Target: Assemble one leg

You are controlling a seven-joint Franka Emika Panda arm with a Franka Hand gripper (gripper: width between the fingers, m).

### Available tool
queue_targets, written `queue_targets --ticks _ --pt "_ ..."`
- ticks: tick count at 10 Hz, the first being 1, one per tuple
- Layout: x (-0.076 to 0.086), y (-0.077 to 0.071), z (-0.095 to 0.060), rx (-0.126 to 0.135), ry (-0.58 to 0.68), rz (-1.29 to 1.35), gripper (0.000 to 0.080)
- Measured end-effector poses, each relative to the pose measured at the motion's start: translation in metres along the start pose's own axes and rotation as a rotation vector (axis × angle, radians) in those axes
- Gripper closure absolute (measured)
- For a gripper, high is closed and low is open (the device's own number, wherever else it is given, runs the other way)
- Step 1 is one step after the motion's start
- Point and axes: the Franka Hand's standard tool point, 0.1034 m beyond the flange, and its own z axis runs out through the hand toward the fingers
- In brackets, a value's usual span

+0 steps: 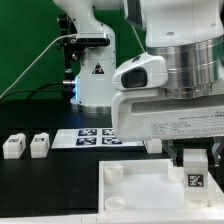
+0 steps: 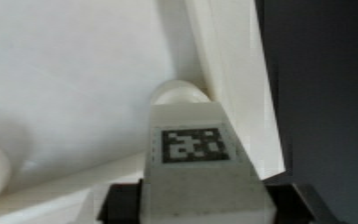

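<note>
My gripper (image 1: 194,170) is shut on a white leg (image 1: 195,178) with a marker tag on its face, holding it over the right corner of the large white square panel (image 1: 135,195). In the wrist view the leg (image 2: 194,140) stands between my black fingers (image 2: 128,203), its far end at a round corner socket (image 2: 179,92) of the panel (image 2: 69,70). Two more legs (image 1: 13,146) (image 1: 39,145) lie on the table at the exterior view's left.
The marker board (image 1: 95,136) lies flat on the black table behind the panel. A white robot base (image 1: 95,70) stands at the back. The arm's bulk hides the table at the exterior view's right.
</note>
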Motion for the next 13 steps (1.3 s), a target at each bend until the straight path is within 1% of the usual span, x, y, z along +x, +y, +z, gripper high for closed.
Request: queue_targets --ticks 1,2,3,4,5,6,7,10,11,12,13 --pt "-0.0008 -0.0002 0.0013 0.001 0.006 0.138 0.0504" --pt "-0.0041 0.0004 0.0018 0.008 0.042 0.324 0.0504" --pt "-0.0076 -0.0002 0.0017 0.015 0.065 0.452 0.0504" --pt "-0.0083 -0.0006 0.0021 0.02 0.074 0.62 0.0504" --pt "-0.0077 0.0002 0.0023 0.037 0.079 0.759 0.0504" --pt "-0.0086 0.0012 0.0025 0.062 0.075 0.891 0.0504" --pt "-0.0081 0.0017 0.0025 0.077 0.061 1.013 0.0504" --pt "-0.0083 0.0019 0.0029 0.075 0.061 0.988 0.0504" --pt "-0.0082 0.0022 0.0036 0.069 0.066 0.898 0.0343" --pt "-0.0078 0.0012 0.0053 0.057 0.075 0.668 0.0221" --pt "-0.0078 -0.0006 0.0053 0.048 0.083 0.487 0.0221"
